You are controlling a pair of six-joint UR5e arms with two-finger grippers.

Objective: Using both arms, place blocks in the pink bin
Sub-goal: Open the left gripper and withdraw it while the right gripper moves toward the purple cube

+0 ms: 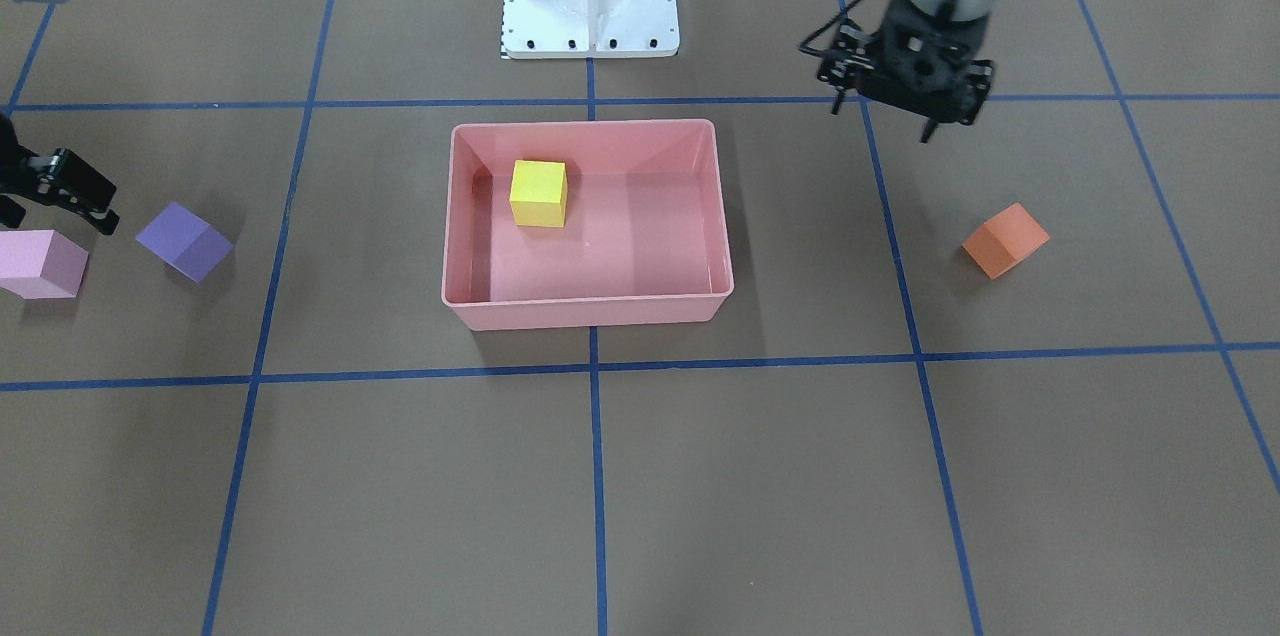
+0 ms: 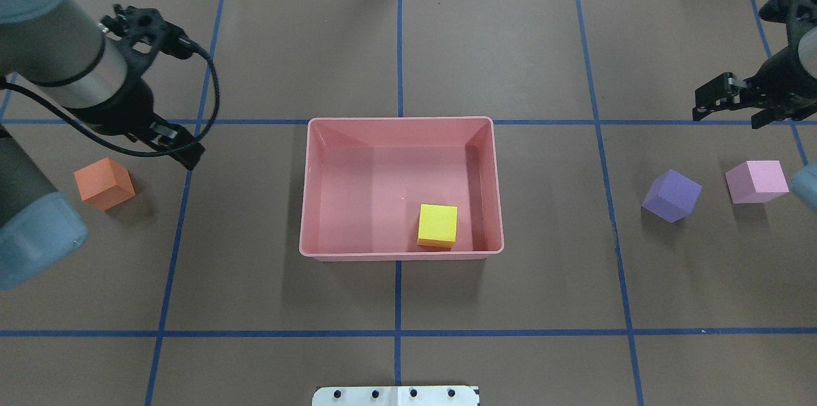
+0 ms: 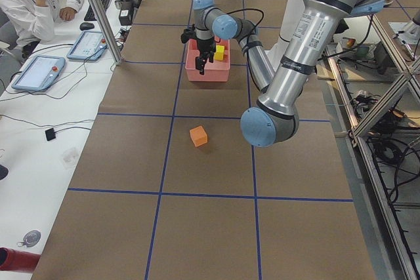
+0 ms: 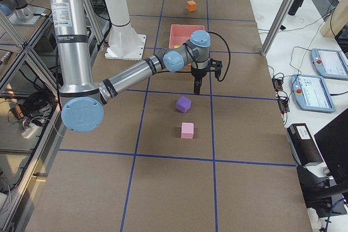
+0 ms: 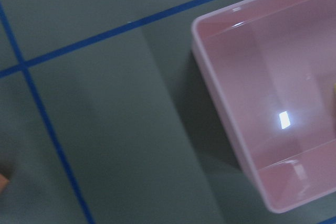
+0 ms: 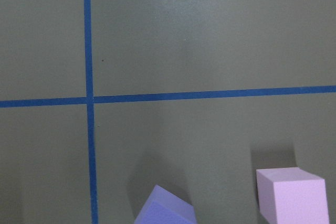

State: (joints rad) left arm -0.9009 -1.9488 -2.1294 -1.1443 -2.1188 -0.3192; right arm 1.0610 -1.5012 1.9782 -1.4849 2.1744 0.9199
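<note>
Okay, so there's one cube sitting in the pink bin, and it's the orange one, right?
Not quite. One cube does sit in the bin, but it is the yellow cube, not the orange one. The orange cube lies outside the bin. The overhead view shows this.

Light pink cube gets clipped by the front view's edge, and the purple cube is mostly cut off in the right wrist cam, fwiw.

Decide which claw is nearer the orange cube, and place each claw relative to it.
Left. The left claw hangs raised, just bin-side of the orange cube. The right claw is far off beyond the pink bin, by the purple cube.
</note>
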